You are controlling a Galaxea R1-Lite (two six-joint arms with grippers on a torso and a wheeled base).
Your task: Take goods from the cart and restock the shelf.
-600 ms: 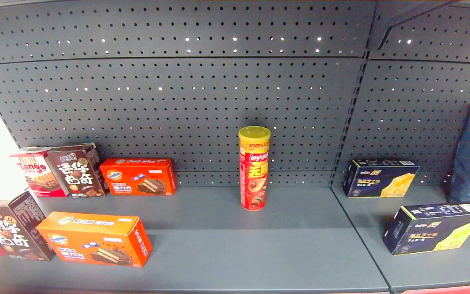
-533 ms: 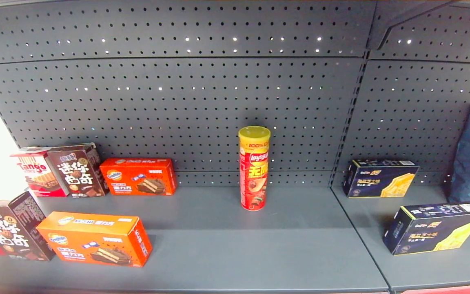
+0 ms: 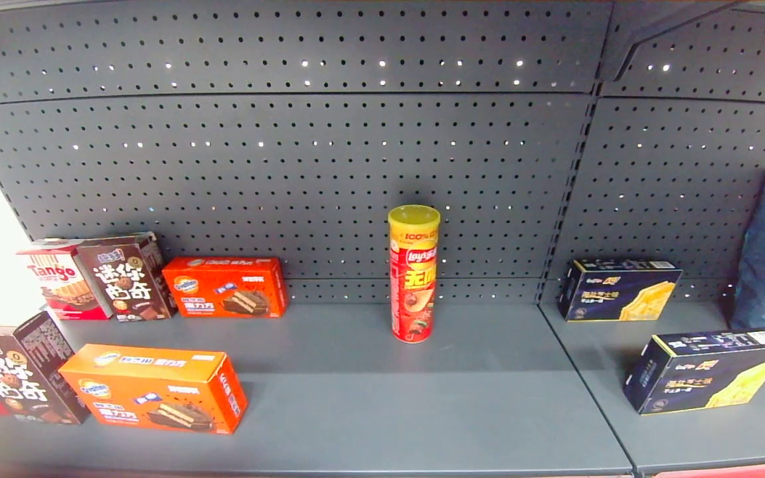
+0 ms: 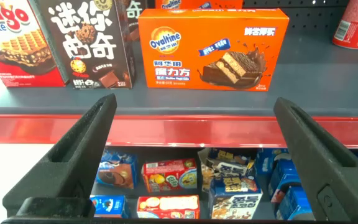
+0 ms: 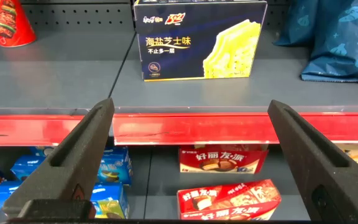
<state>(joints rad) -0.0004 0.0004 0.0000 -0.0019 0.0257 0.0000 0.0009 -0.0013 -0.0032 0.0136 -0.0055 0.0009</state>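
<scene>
Nothing on the shelf point(image 3: 382, 398) has been shifted in the last half second. The chip can point(image 3: 414, 273) is stood upright at the middle, close to the perforated back wall point(image 3: 289, 186). The two orange boxes point(image 3: 157, 388) are kept at the left and the two dark blue boxes point(image 3: 704, 372) at the right, all where they were. The left gripper point(image 4: 194, 106) is held low before the shelf's red front edge point(image 4: 179, 130), facing an orange box, with its fingers spread wide and nothing between them. The right gripper point(image 5: 191, 106) is held likewise before a dark blue box, fingers also spread and nothing carried. Since no item is gripped, placing is judged to be finished for now. The next item is to be fetched from the cart, and the stretch of shelf beside the can is a likely place for it.
</scene>
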